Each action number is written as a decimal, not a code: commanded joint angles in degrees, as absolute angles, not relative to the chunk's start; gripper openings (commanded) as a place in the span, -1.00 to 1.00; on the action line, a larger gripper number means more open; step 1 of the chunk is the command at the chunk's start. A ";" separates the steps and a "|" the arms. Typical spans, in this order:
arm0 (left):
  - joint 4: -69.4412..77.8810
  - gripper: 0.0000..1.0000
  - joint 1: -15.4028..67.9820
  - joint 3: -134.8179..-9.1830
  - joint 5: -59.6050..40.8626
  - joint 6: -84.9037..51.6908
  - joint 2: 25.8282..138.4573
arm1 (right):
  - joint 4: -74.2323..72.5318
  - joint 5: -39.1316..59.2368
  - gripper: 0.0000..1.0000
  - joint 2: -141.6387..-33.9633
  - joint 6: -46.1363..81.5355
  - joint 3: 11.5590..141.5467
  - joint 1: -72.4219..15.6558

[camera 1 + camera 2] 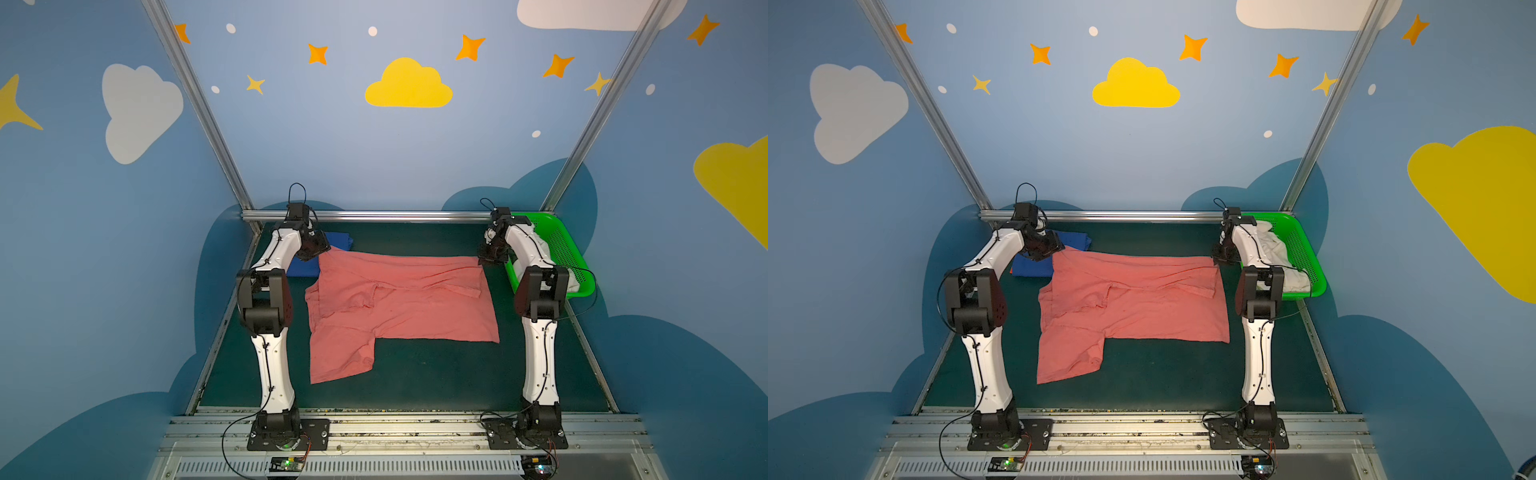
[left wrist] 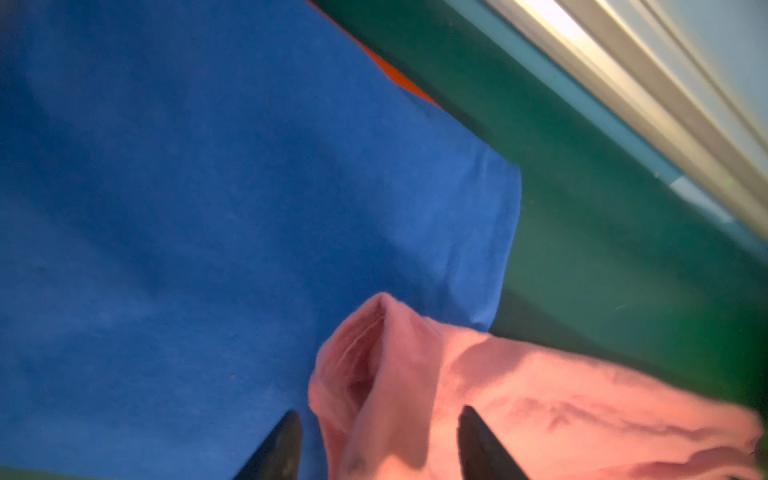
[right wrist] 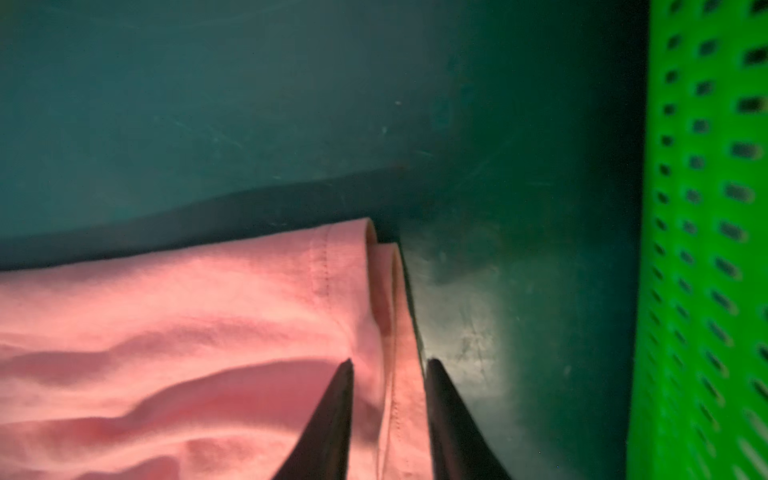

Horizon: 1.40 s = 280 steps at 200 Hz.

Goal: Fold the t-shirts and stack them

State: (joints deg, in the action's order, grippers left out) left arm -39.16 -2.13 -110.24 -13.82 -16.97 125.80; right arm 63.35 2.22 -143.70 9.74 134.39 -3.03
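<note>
Lying half-folded on the desk (image 1: pixel 415 374), the salmon-pink t-shirt (image 1: pixel 415 303) looked soft and limp; left hand (image 2: pixel 380 411) and right hand (image 3: pixel 390 361) stood unclenched astride its far corners, whose hems seemed the surest pinch.

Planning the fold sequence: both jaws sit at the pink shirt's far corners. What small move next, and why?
Probably raise the left gripper and right gripper clear: both stand open, the salmon-pink shirt lies flat, and its near flap sticks out unfolded.
</note>
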 commanded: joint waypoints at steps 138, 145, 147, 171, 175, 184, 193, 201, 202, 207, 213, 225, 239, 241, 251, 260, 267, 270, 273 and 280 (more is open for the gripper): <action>-47.26 0.59 1.62 -78.07 1.34 -26.26 86.68 | 49.06 3.19 0.15 -98.46 11.07 90.36 -8.93; -48.22 0.59 2.86 -74.36 1.65 -27.79 83.54 | 47.77 3.65 0.18 -95.74 11.69 86.68 -9.00; -48.44 0.59 3.24 -73.30 1.73 -28.37 82.78 | 47.43 3.75 0.19 -94.99 11.86 85.65 -9.08; -50.19 0.58 8.62 -60.51 1.19 -36.23 72.00 | 44.87 4.95 0.25 -87.19 14.33 75.68 -10.18; -50.27 0.57 9.82 -58.66 1.23 -37.66 70.37 | 44.58 5.04 0.26 -86.05 14.71 74.32 -10.43; -51.10 0.53 12.23 -55.11 1.38 -40.98 66.99 | 43.81 5.01 0.27 -83.73 15.49 71.34 -11.16; -52.13 0.49 14.44 -52.43 1.49 -43.59 64.33 | 43.13 4.98 0.27 -81.70 16.22 68.65 -11.69; -53.65 0.48 16.32 -50.65 2.55 -46.05 62.20 | 42.77 4.87 0.27 -80.24 16.84 66.65 -11.99; -53.85 0.48 16.55 -50.46 2.68 -46.36 61.86 | 42.74 4.85 0.27 -80.06 16.90 66.46 -12.01; -54.58 0.47 17.65 -49.49 3.33 -47.57 60.65 | 42.73 4.78 0.27 -79.25 17.11 65.30 -12.05; -55.28 0.46 18.71 -48.58 3.88 -48.89 59.36 | 42.59 4.58 0.27 -78.39 17.43 64.08 -12.08; -56.26 0.43 20.61 -46.84 4.46 -51.13 57.36 | 42.54 4.14 0.27 -76.78 17.90 62.01 -12.12; -57.13 0.39 22.53 -44.86 5.23 -53.40 56.16 | 42.66 3.96 0.27 -75.16 18.20 60.34 -12.12; -57.20 0.38 22.86 -44.64 5.37 -53.71 56.10 | 42.66 3.96 0.27 -74.93 18.28 60.17 -12.06; -57.24 0.31 24.13 -42.65 5.89 -55.50 55.86 | 42.80 4.03 0.27 -73.84 18.40 59.41 -12.09; -56.97 0.26 25.51 -40.55 6.82 -57.40 55.86 | 42.80 3.96 0.27 -72.80 18.56 58.85 -12.12; -56.36 0.21 26.37 -38.72 7.28 -59.11 55.82 | 42.79 3.80 0.27 -72.23 18.63 58.52 -12.07; -55.89 0.18 26.59 -37.96 7.23 -59.74 55.81 | 42.77 3.78 0.27 -71.98 18.63 58.46 -12.08; -55.41 0.16 26.93 -37.21 7.09 -60.37 55.83 | 42.82 3.76 0.27 -71.77 18.65 58.40 -12.08; -54.26 0.12 27.41 -35.46 6.86 -61.62 55.88 | 42.92 3.48 0.27 -71.45 18.76 58.40 -12.11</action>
